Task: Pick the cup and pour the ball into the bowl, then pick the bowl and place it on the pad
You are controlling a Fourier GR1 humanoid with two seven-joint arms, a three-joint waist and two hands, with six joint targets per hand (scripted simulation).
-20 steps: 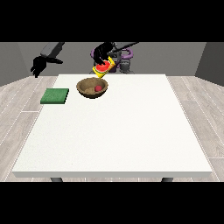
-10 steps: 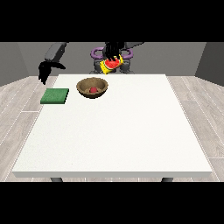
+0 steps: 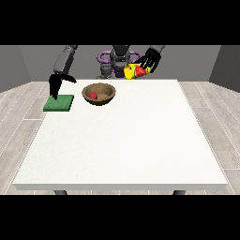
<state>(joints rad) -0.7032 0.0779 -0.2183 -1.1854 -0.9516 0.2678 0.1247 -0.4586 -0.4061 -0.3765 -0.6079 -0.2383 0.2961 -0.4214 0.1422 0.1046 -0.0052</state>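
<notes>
Front view shows the ball resting inside the bowl, so the pour step reads as complete. The bowl sits on the table, just beside the green pad and apart from it; the placement step is not yet done. The hand at the view's right has its fingers curled around the cup, which lies tilted on its side near the table's far edge, clear of the bowl, so that it does not obstruct a grasp there. The hand at the view's left hangs above the pad's far edge with fingers pointing down; whether they are spread or closed cannot be told. Its position above the pad suits a reach toward the bowl's rim
</notes>
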